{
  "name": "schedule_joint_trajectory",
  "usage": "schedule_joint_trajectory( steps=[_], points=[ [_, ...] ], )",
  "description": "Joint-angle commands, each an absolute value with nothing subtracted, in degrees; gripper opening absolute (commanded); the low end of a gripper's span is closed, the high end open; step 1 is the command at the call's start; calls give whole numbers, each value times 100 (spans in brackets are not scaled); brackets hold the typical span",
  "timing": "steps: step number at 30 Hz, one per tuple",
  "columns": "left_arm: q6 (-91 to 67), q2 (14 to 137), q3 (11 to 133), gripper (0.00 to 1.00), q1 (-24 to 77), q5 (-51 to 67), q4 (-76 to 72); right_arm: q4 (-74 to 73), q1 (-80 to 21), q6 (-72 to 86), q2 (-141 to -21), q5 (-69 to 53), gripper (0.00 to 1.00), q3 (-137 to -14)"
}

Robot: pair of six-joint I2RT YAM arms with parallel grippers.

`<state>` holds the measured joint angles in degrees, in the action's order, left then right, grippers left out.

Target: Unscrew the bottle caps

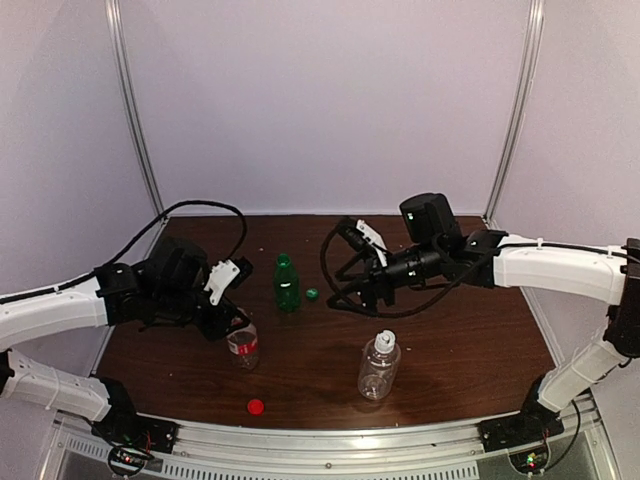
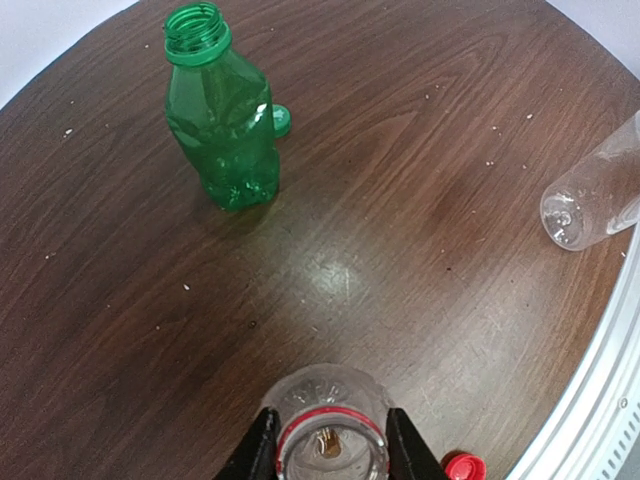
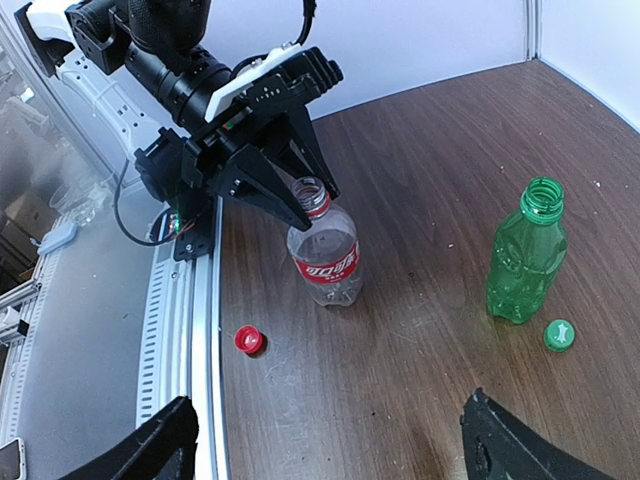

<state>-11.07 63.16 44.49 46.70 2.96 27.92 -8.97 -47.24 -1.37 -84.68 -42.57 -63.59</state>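
Note:
My left gripper (image 1: 237,322) is shut on the open neck of the short clear bottle with a red label (image 3: 326,256), which stands upright; from the left wrist its fingers (image 2: 256,452) press both sides of the red neck ring. That bottle's red cap (image 1: 256,406) lies on the table by the front edge. The slim green bottle (image 1: 287,282) stands uncapped, its green cap (image 1: 312,294) on the table beside it. The larger clear bottle (image 1: 379,366) stands with its white-grey cap (image 1: 385,341) on. My right gripper (image 1: 342,268) hovers open behind it, near the green cap, holding nothing.
A brown wooden table (image 1: 470,330) carries everything. A metal rail (image 3: 185,330) runs along its near edge, close to the red cap (image 3: 248,340). White walls and two upright posts (image 1: 135,120) close in the back. A black cable (image 1: 200,208) loops behind the left arm.

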Motion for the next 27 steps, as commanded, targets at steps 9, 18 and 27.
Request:
schedule_joint_trajectory(
  steps=[9, 18, 27],
  points=[
    [-1219, 6224, 4388, 28, 4877, 89, 2579, -1164, -4693, -214, -8206, -4026, 91, -6362],
    [-1180, 6168, 4426, 46, 4894, 87, 2676, -1646, -4693, -192, -7927, -3883, 91, -6363],
    [-1276, 5869, 4559, 67, 4895, 153, 2669, -2841, -4719, -4, -7347, -3593, 90, -6429]
  ],
)
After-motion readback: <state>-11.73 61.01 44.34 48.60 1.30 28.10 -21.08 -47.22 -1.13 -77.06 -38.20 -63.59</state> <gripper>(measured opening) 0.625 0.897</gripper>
